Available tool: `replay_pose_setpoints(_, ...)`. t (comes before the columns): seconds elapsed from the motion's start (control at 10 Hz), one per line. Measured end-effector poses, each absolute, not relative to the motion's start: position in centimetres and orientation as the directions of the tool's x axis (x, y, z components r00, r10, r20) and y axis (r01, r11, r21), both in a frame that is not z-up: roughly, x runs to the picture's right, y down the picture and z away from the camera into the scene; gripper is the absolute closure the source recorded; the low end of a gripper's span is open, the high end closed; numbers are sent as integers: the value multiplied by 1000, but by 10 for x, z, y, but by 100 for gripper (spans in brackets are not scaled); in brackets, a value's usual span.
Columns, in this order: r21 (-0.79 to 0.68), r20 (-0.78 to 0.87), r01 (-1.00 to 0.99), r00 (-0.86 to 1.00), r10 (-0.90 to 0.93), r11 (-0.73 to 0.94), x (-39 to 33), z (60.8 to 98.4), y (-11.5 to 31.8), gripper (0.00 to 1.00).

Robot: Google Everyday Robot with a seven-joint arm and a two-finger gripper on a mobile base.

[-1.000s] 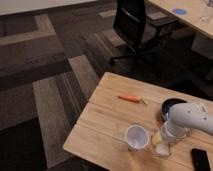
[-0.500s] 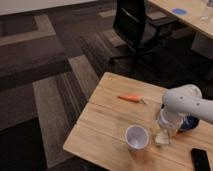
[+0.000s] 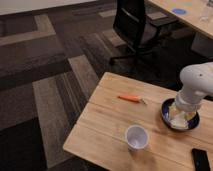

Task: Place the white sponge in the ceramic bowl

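The ceramic bowl (image 3: 167,118) is dark blue and stands on the right part of the wooden table (image 3: 105,125). My gripper (image 3: 181,116) hangs from the white arm (image 3: 197,82) straight over the bowl. It is shut on the white sponge (image 3: 178,121), an off-white block. I cannot tell whether the sponge touches the bowl's bottom. The arm hides the far right part of the bowl.
A translucent white plastic cup (image 3: 136,137) stands upright near the table's front edge, left of the bowl. An orange pen-like thing (image 3: 130,98) lies behind it. A black phone (image 3: 201,160) lies at the front right. A black office chair (image 3: 134,25) stands behind the table.
The gripper has carried the sponge from the table next to the cup up and to the right, and now holds it at the bowl. The cup has not moved.
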State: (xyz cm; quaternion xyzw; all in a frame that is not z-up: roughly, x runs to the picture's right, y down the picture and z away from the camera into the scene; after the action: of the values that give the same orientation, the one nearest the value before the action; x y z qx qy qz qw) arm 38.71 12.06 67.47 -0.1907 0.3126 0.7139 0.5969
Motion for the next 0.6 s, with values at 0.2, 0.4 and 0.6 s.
replay_pose_setpoints(0.2,213,-674,-975,-190,714,-59,419,695,117,100)
replay_pose_setpoints(0.4,193,-686,-981,-161,710,-36,428,716,111,100)
replay_pose_setpoints(0.6,147,-691,-989,-115,714,-17,428,743,103,100)
